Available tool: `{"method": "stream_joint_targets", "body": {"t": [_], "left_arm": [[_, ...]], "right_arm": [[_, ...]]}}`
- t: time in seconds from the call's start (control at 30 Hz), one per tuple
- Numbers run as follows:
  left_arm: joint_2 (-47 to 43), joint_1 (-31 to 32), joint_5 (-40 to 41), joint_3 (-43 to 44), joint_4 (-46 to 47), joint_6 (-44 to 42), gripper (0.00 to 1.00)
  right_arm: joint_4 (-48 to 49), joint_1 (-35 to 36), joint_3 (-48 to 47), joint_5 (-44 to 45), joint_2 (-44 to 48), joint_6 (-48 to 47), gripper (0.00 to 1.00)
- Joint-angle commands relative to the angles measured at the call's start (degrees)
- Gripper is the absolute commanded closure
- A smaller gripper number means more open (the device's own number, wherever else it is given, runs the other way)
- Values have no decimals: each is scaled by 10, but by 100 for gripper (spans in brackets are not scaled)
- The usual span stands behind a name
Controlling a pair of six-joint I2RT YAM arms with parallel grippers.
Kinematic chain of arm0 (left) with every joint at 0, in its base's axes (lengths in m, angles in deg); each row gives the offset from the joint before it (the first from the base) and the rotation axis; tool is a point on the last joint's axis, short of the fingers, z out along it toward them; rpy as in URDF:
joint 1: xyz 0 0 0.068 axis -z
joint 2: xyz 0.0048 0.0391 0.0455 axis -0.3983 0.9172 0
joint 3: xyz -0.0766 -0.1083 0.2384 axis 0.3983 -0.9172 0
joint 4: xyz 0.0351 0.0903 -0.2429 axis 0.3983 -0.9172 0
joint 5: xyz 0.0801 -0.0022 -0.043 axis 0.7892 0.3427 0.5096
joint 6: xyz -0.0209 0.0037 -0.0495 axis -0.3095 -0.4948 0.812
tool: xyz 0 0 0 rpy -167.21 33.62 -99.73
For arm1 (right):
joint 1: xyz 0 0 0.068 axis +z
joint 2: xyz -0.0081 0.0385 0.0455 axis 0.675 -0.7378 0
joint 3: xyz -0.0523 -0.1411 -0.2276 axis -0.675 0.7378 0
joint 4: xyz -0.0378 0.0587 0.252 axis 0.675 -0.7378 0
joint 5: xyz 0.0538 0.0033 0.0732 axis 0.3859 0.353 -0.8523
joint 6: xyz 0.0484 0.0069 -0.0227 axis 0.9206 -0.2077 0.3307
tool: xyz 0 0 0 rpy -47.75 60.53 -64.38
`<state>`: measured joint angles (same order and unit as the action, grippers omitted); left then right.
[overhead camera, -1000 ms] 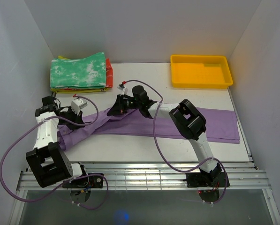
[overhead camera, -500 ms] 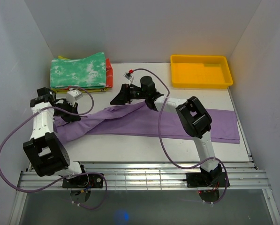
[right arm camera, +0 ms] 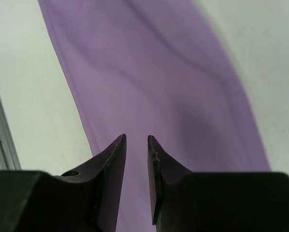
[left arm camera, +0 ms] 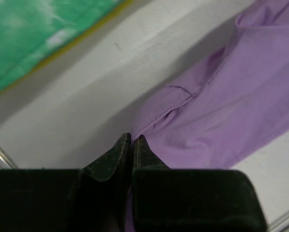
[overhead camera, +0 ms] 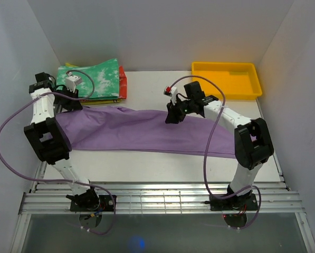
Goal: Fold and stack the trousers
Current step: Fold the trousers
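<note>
The trousers [overhead camera: 146, 132] stretch as one long lilac band across your table [overhead camera: 146, 163], running from 9 o'clock to 4 o'clock, soft and lightly creased, with a seam and a folded edge visible in the left wrist view. At 10 o'clock you see the green-and-white folded garment [overhead camera: 91, 79]; at 2 o'clock, the yellow tray [overhead camera: 226, 80]. Your left gripper [left arm camera: 132, 141] pinches the cloth's left end, fingers closed on it. Your right gripper [right arm camera: 136, 141] hangs above the middle, fingers slightly parted, holding nothing.

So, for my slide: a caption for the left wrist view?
Left jaws shut on the trousers edge beside the green garment.
</note>
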<state>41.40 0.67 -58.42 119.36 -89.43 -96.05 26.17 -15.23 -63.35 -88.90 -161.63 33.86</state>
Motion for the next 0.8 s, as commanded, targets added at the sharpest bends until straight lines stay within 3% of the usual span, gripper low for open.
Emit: {"method": "stream_joint_targets", "body": {"t": [0.0, 0.13, 0.17, 0.27, 0.5, 0.63, 0.77], "left_arm": [[81, -3, 52, 100, 90, 66, 81], [194, -3, 132, 258, 110, 125, 52], [208, -3, 140, 299, 110, 129, 33], [170, -7, 150, 298, 129, 143, 15], [-16, -22, 126, 60, 144, 135, 14], [-76, -31, 129, -110, 153, 148, 19], [-97, -48, 162, -213, 187, 170, 23]], "right_arm": [[-179, 10, 30, 117, -57, -167, 71], [-194, 6, 48, 187, -84, -182, 73], [-190, 5, 50, 205, -87, -182, 73], [-189, -1, 40, 222, -101, -177, 73], [-174, -15, 17, 187, -73, -140, 71], [-203, -15, 8, 212, -89, -133, 70], [-202, -26, 60, 255, -78, -173, 70]]}}
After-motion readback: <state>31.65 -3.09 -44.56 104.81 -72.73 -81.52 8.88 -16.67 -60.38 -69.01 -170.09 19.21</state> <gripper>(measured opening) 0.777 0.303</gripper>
